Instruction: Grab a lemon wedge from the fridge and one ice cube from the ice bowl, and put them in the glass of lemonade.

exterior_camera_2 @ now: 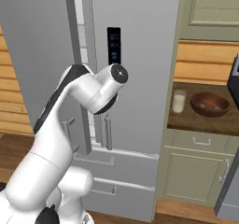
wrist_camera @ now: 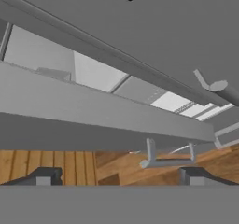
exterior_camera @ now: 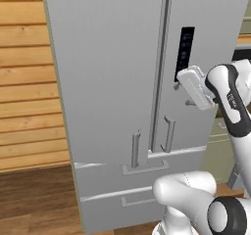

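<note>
**Arm parked at the fridge, left door cracked open**

So the fridge [exterior_camera: 112, 82] took up most of both base views. In the left base view the white hand [exterior_camera: 197, 87] was up by the black display panel [exterior_camera: 184, 53], just right of the door seam, with the wrist bent and the forearm rising from the lower right. No writing on that panel was readable, just faint bluish marks.

The right base view had stuff the left one didn't: a wooden countertop [exterior_camera_2: 200, 118] to the right of the fridge carrying the glass of lemonade [exterior_camera_2: 179, 101] and, just beside it on the right, the ice bowl [exterior_camera_2: 210, 103]. They sat close but apart. In that view the arm's wrist was in front of the door seam, and the left door stood slightly ajar, with pale shelf edges visible in the gap.

The hand view looked along the fingers [wrist_camera: 116, 176], tilted. Both tips were far apart at the bottom corners, spread wide with nothing between them. A bar handle [wrist_camera: 168, 160] sat between and just beyond them, not touched. Wood floor [wrist_camera: 56, 164] showed below.

The lemon wedge wasn't something I could pick out.
</note>
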You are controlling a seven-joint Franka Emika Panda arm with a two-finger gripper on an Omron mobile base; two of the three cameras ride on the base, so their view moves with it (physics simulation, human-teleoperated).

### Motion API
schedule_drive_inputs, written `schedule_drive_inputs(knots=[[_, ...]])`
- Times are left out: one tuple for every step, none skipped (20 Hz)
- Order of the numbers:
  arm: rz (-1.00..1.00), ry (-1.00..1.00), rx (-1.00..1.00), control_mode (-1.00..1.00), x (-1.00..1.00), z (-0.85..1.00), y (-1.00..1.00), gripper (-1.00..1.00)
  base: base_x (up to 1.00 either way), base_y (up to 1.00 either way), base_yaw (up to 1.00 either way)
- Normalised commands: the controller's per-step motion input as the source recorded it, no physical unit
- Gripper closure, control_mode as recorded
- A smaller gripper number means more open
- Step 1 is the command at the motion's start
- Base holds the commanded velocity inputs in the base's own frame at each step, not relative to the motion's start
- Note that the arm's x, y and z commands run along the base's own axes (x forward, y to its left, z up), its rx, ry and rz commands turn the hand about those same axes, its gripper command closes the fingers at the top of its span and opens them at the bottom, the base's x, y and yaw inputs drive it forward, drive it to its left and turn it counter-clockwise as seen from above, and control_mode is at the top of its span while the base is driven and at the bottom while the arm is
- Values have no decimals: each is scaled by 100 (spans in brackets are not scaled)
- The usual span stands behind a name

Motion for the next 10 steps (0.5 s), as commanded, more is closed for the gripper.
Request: schedule_drive_inputs(knots=[[0,0,0,-100,43,-9,19,-100,0,0,0],[0,0,0,-100,32,-12,24,-100,0,0,0],[0,0,0,-100,33,-12,31,-100,0,0,0],[0,0,0,-100,34,-14,37,-100,0,0,0],[0,0,0,-100,34,-14,35,-100,0,0,0],[0,0,0,-100,38,-14,24,-100,0,0,0],[0,0,0,-100,39,-14,20,-100,0,0,0],[0,0,0,-100,40,-15,9,-100,0,0,0],[0,0,0,-100,41,-11,4,-100,0,0,0],[0,0,0,-100,41,-7,1,-100,0,0,0]])
